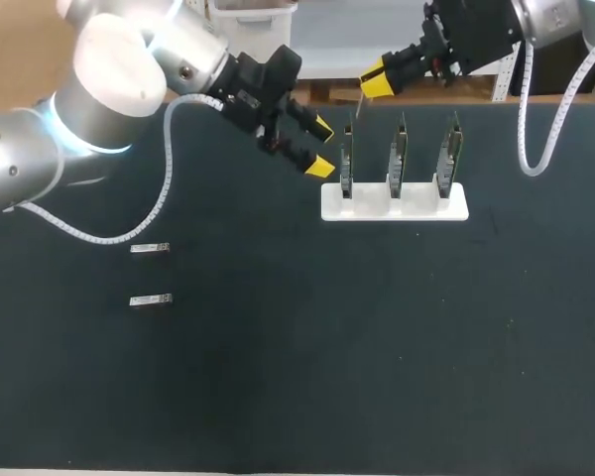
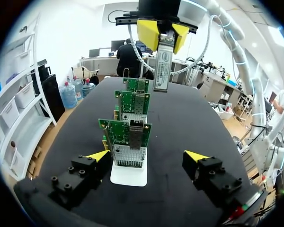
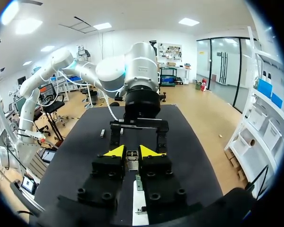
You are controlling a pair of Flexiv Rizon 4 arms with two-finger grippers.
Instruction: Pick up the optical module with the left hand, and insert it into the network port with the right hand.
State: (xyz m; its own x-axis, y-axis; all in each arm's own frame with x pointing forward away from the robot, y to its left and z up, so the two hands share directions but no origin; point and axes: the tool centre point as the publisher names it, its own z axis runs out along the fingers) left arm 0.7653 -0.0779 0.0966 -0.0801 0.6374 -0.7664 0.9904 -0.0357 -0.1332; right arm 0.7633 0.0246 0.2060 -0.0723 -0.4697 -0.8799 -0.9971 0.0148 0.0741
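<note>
The tabletop (image 1: 307,377) is a dark matte sheet. It runs from a pale strip at its near edge to a far edge just behind the right hand (image 1: 374,79). That hand comes in from the far right corner and is clamped on the optical module (image 2: 162,66). In the left wrist view both yellow tips press the module's upper end from two sides, and its body hangs below them, off the surface.

Under and just ahead of the right hand is a white stand (image 1: 395,201) carrying three upright network cards (image 1: 400,154) in a row. The module hangs above the end of the row nearest the left hand (image 1: 320,147) and touches no card.

The left hand's fingers are spread apart and hold nothing. It sits just beside that end card and faces along the row. In its own view the nearest card stands ahead of it, between the two spread fingers, with the metal network port (image 2: 136,135) on the card's face.

Closer to the near edge than the left hand, on its arm's side, a spare module (image 1: 151,248) lies flat. A second spare module (image 1: 151,299) lies near it, closer to the near edge. Both are well apart from the stand.

From the stand to the near edge the dark surface runs broad, and it also reaches wide beyond the stand on the right hand's side. The left arm's white cable (image 1: 164,188) loops low over the surface between the spare modules and the left hand.
</note>
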